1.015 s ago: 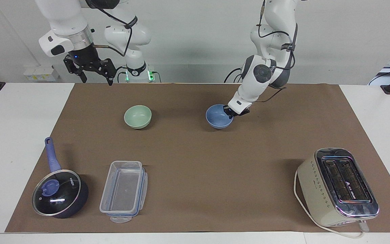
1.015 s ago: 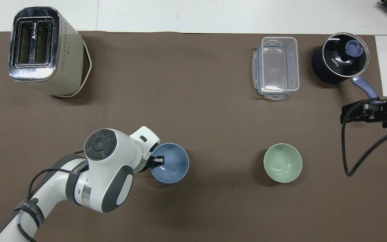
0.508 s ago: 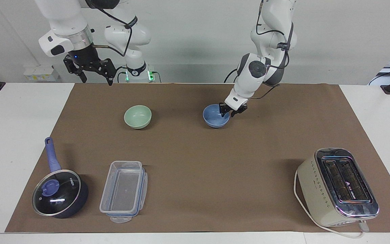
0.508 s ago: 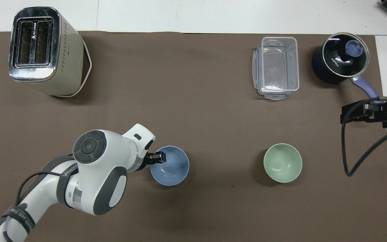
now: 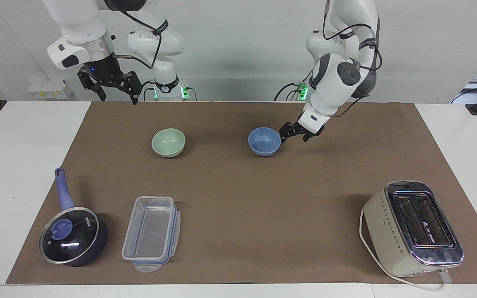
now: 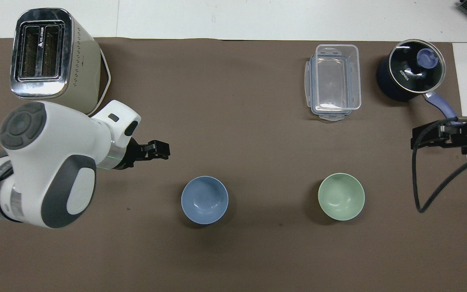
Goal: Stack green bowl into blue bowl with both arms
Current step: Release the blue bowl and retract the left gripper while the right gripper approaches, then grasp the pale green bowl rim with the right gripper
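Left gripper (image 5: 295, 133) open, empty, raised just beside blue bowl (image 5: 264, 141). Right gripper (image 5: 115, 92) open, waiting apart from blue bowl. Green bowl (image 5: 168, 142) sits beside blue bowl, apart.

White surface (image 5: 23, 174) is carrying a brown mat (image 5: 238, 198); green bowl (image 5: 168, 142) and blue bowl (image 5: 264, 141) are sitting nearer the robots; saucepan (image 5: 73, 236), clear container (image 5: 151, 234) and toaster (image 5: 412, 227) are sitting farther out.
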You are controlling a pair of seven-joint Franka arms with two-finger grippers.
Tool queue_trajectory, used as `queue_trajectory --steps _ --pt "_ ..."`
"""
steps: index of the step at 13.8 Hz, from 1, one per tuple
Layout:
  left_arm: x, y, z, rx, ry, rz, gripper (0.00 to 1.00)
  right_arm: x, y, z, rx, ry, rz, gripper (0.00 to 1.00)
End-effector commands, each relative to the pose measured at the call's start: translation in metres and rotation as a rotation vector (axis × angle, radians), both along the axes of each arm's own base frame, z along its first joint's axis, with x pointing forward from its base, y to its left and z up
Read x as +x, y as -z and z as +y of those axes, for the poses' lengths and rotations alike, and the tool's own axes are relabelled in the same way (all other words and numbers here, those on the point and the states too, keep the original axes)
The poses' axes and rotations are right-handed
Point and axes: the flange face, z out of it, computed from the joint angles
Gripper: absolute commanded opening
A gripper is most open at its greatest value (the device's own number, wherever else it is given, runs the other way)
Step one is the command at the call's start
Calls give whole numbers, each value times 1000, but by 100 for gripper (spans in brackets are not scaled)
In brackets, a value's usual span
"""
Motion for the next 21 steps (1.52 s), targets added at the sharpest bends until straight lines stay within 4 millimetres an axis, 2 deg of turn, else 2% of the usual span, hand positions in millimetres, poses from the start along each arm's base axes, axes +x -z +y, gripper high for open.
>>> queue_trajectory --steps 1,4,6,8,10,13,15,16,17,18,19,20,21 --pt "32 -28 45 18 55 -6 100 -5 0 -1 7 17 -7 100" --pt "46 -59 85 47 110 -13 100 -6 0 -1 7 17 -4 100" --pt "49 -73 105 77 156 -30 100 -9 4 -3 6 20 2 100" --pt "51 -83 139 97 160 -21 100 -17 10 -1 14 18 -13 100" --pt "50 -89 157 119 188 -24 100 -25 34 -4 32 19 -17 100" --pt "50 -99 201 153 192 -16 100 -27 72 -5 33 -3 8 100" --pt "47 -98 202 160 184 3 100 -28 111 -4 47 0 28 100" --pt "45 -99 195 167 180 19 100 -29 127 -3 62 5 33 100" --pt "44 -113 191 189 141 17 100 -32 145 -2 73 8 50 100" --pt "41 -123 185 201 102 25 100 -35 159 -1 74 -4 58 100" --pt "37 -126 163 208 113 37 100 -38 178 -2 76 -22 63 100" --pt "33 -133 152 216 119 28 100 -41 198 -2 77 -44 49 100" --pt "30 -137 147 222 126 20 100 -45 221 -4 77 -60 30 100"
